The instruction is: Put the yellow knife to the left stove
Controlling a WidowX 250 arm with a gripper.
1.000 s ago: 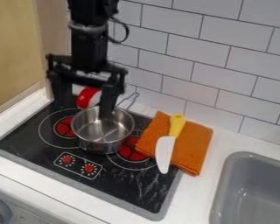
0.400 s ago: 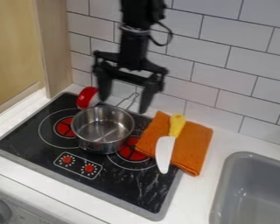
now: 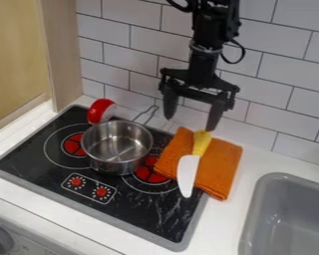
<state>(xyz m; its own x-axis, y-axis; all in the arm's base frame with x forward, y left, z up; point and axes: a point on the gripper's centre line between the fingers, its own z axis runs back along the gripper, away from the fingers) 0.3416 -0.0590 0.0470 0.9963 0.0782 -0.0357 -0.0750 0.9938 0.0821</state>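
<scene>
The gripper [image 3: 190,117], its fingers spread, hung above the back edge of the orange cloth [image 3: 219,167]. The yellow knife [image 3: 187,172] lay across that cloth, its blade past the cloth's front-left edge and over the right side of the stove [image 3: 159,219]. The steel pot [image 3: 117,147] stood near the stove's back edge, beside a red bowl [image 3: 102,110].

Soft, fairly even, moderately bright light. The metal pot [image 3: 109,162] carries pale highlights on its rim and inner base. Right of the pot, the white counter [image 3: 222,219] is bright; behind the pot, the tiled wall [image 3: 145,45] is duller, a muted grey.
</scene>
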